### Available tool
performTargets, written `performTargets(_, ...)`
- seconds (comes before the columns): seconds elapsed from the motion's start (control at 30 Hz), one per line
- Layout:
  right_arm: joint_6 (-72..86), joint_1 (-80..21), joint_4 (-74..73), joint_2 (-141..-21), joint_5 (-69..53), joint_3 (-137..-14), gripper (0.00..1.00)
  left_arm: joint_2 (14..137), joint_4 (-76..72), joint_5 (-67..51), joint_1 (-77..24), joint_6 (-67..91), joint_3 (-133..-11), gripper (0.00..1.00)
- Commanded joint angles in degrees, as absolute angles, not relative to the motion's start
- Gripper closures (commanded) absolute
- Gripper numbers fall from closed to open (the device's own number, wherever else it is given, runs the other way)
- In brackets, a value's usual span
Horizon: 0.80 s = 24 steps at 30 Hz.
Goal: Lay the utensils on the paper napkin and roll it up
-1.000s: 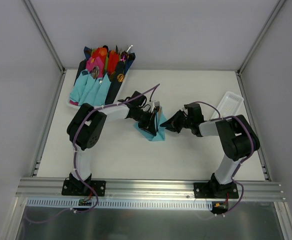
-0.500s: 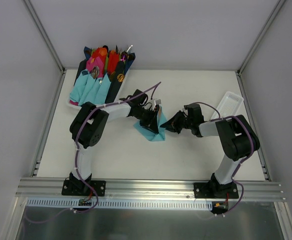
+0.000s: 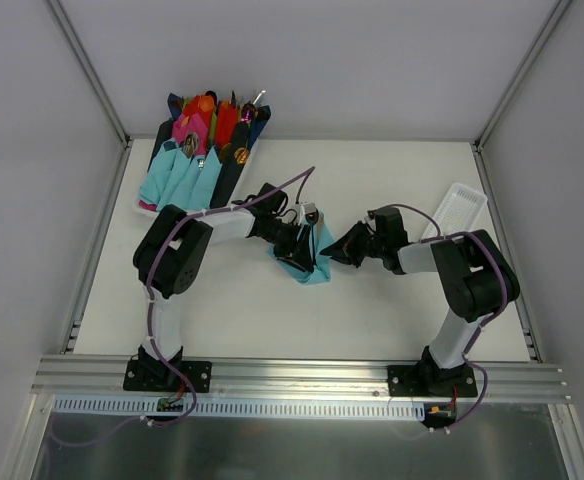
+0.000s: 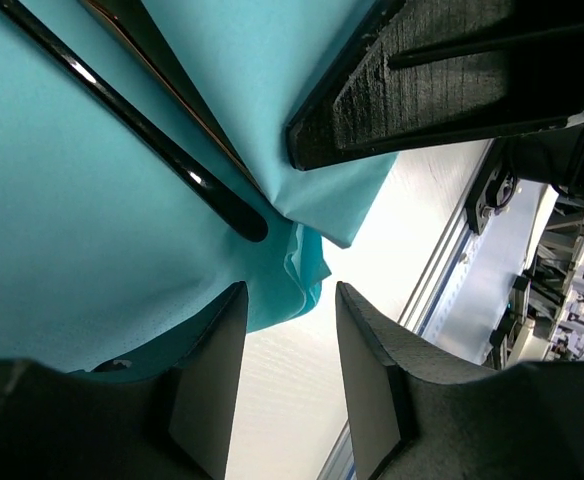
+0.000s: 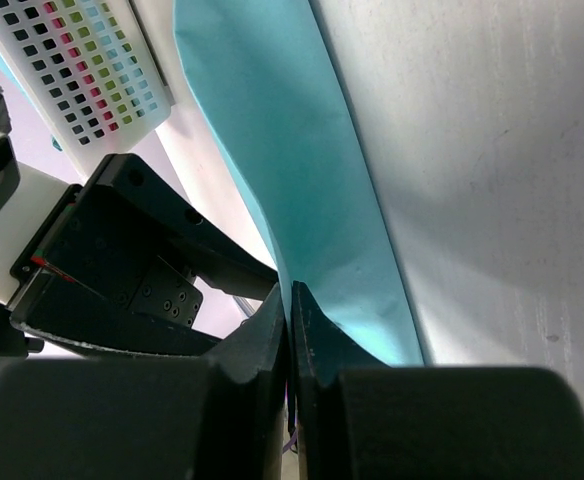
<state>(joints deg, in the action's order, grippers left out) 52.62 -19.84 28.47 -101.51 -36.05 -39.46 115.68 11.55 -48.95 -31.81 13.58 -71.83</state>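
The teal paper napkin (image 3: 318, 268) lies mid-table, partly folded up around the utensils. In the left wrist view, slim dark utensil handles (image 4: 157, 155) lie across the napkin (image 4: 62, 220). My left gripper (image 3: 296, 248) hovers over the napkin's left side. It is open (image 4: 290, 300), with the napkin and a dark utensil handle near its left finger. My right gripper (image 3: 334, 252) is at the napkin's right edge. In its own view it is shut (image 5: 290, 300) on that lifted edge (image 5: 292, 150). The right fingers (image 4: 422, 90) also show in the left wrist view, pressed against the napkin.
A white tray (image 3: 144, 208) at the back left holds several rolled napkins in teal, pink, red and navy with cutlery. An empty white perforated basket (image 3: 458, 210) sits at the back right. Grey walls and metal frame rails surround the table.
My left gripper has shifted slightly over the napkin, back toward the left and near side. The right gripper holds the napkin edge in the same place.
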Motion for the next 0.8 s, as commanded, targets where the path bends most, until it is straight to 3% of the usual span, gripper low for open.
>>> performTargets(0.0,51.6,-19.5,29.4,-100.8,-37.1,-39.2,0.94,112.1,9.7,-51.7,-31.8,12.7,-71.1,0.59)
performTargets(0.2,51.5,-19.5,29.4,-101.0,-37.0,-39.1,0.94,112.7,9.5,-51.1,-32.6,12.2,-71.1,0.59)
performTargets(0.6,51.8,-19.4,29.4,-101.3,-37.0,-39.2,0.94,114.1,9.4,-49.7,-33.6,12.1,-72.0,0.69)
performTargets(0.77,51.8,-19.5,29.4,-101.4,-37.0,-39.1,0.94,114.6,9.3,-49.0,-33.7,12.2,-72.2,0.85)
